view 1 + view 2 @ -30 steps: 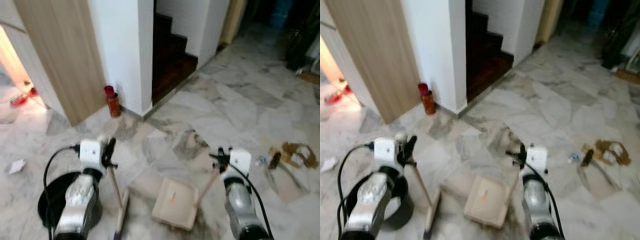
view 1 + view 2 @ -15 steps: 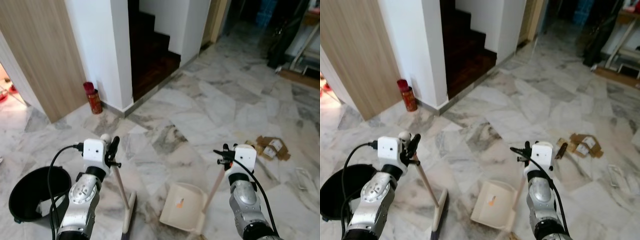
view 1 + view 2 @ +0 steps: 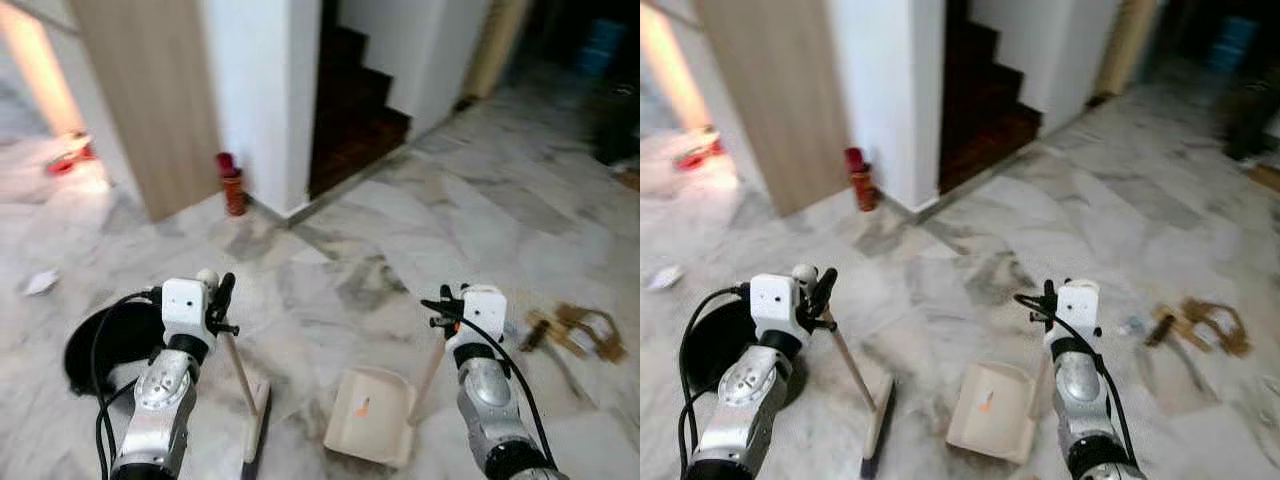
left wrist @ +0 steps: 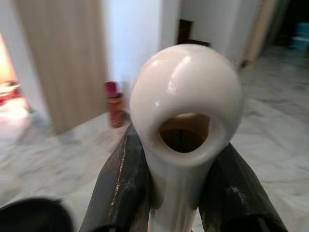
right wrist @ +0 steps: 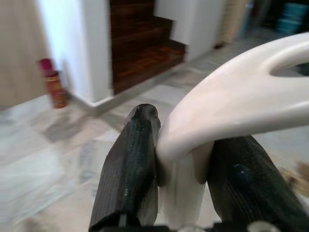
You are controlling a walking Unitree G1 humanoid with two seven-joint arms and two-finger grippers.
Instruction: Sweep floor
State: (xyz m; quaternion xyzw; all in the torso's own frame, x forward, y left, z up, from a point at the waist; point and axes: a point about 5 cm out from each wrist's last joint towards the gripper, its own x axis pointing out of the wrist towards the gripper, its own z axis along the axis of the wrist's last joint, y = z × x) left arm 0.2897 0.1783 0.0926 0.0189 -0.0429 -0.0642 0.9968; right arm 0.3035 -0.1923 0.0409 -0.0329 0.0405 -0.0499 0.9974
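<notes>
Grey-veined marble floor, slightly blurred in the head views. Left hand clamped on the broom near the handle's top; in the left wrist view both fingers pinch the white looped handle end. Broom head down on the floor, just left of the dustpan. Right hand clamped on the dustpan's long cream handle; right wrist view shows fingers pressed either side of the grip. Dustpan tray flat on the floor between the two arms, small orange speck inside.

Progress, as a judgement: early. Both tools in hand, little visibly collected. Litter (brown cardboard-like scraps, a dark stick-shaped piece) lying well off to the right of the dustpan, not yet swept. Small white scrap on the floor far left, also untouched. Black bin beside the left arm, ready for emptying; contents impossible to tell. Red canister by the white wall corner, stairs behind.

Left to do: turn left to the white scrap, brush it into the pan, then the right-hand debris, then tip into the bin.
</notes>
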